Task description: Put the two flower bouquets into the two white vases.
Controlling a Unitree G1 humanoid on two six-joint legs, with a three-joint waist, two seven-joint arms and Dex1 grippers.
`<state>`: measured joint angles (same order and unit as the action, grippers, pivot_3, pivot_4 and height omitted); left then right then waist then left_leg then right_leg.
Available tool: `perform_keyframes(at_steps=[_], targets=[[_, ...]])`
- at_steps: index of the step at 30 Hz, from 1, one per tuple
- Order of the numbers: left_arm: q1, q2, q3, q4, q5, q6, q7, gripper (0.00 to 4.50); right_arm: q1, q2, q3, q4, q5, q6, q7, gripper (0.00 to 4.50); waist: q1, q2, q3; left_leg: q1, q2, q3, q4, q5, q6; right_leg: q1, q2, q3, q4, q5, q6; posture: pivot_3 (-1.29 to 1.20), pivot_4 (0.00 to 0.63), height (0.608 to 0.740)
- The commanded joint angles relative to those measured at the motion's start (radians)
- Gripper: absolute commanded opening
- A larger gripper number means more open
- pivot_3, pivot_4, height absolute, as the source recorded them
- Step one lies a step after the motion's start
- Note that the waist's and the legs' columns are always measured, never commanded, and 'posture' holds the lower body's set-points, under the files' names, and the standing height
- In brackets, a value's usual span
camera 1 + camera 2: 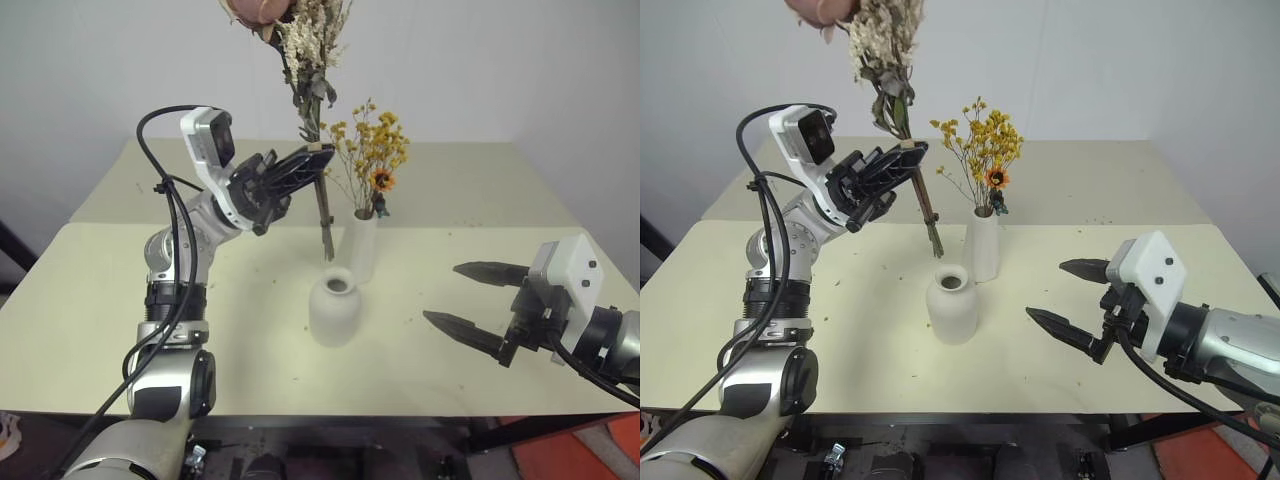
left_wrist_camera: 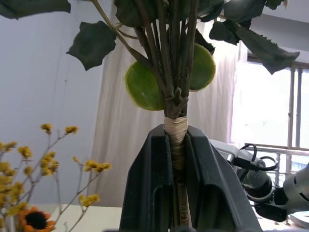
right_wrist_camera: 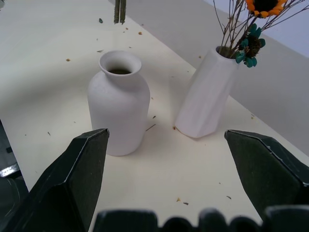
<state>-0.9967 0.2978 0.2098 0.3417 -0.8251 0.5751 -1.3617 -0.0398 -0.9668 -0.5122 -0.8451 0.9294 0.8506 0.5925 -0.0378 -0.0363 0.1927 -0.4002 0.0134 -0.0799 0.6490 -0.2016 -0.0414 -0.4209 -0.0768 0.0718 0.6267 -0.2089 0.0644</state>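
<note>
I see the pale cream worktop (image 1: 480,190), matte and flecked with dry plant crumbs. Raised above it, my left end effector (image 1: 318,158) is pinching the pink-cream bouquet (image 1: 305,60) by its taped stem bundle: dark serrated leaves, whitish feathery sprigs and a pink bloom rise above the fingers, and the cut stem ends hang below them, above and just behind the short vase (image 1: 334,310). That vase is round-bellied matte white ceramic with a narrow flared neck, sitting ahead of my right end effector (image 1: 478,303), whose black wedge fingers are spread wide and hold nothing. Just behind it stands the tall faceted vase (image 1: 362,246), holding the yellow-orange bouquet (image 1: 372,150) on wiry stems with a small sunflower.
</note>
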Motion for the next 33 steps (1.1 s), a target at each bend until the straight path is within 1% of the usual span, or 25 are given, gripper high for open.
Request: perform_keyframes(at_steps=[1,5,16,21,28,33], targets=[[-0.015,-0.011,-0.035,-0.016,0.009,-0.015,-0.030,0.11,-0.003,0.001,-0.033,-0.036,0.043,0.007,-0.049,4.50,0.001,0.000,0.000,0.000,0.000,0.000,0.000,0.000,0.000,0.000,0.000,0.000,0.000,0.000,0.000,0.00,0.150,0.740],[-0.015,-0.016,-0.057,0.018,0.023,-0.023,-0.059,0.11,0.000,-0.008,-0.028,-0.043,0.068,0.007,-0.078,4.50,0.001,0.000,0.000,0.000,0.000,0.000,0.000,0.000,0.000,0.000,0.000,0.000,-0.001,0.000,0.000,0.00,0.150,0.740],[-0.025,-0.042,-0.098,0.138,0.115,-0.138,-0.142,0.11,-0.029,-0.025,0.015,-0.026,0.072,0.001,-0.118,4.50,0.002,0.000,0.000,-0.001,0.000,0.000,0.000,0.000,0.000,0.000,0.000,0.000,-0.001,0.000,0.000,0.00,0.150,0.740],[-0.007,-0.066,-0.114,0.166,0.142,-0.180,-0.168,0.11,-0.025,-0.030,0.004,-0.024,0.080,-0.001,-0.122,4.50,0.004,0.000,0.000,-0.001,0.000,0.000,0.000,0.000,0.000,0.000,0.000,0.000,-0.001,0.000,0.000,0.00,0.150,0.740],[0.037,-0.069,-0.161,0.203,0.220,-0.272,-0.218,0.11,-0.022,-0.031,-0.005,-0.022,0.082,-0.005,-0.129,4.50,0.003,0.000,0.000,-0.001,0.000,0.000,0.000,0.000,0.000,0.000,0.000,0.000,-0.001,0.000,0.000,0.00,0.150,0.740],[0.044,-0.066,-0.155,0.227,0.230,-0.278,-0.235,0.11,-0.022,-0.026,-0.004,-0.019,0.080,-0.011,-0.127,4.50,0.004,0.000,0.000,-0.001,0.000,0.000,0.000,0.000,0.000,-0.001,0.000,0.000,-0.001,0.000,0.000,0.00,0.150,0.740]])
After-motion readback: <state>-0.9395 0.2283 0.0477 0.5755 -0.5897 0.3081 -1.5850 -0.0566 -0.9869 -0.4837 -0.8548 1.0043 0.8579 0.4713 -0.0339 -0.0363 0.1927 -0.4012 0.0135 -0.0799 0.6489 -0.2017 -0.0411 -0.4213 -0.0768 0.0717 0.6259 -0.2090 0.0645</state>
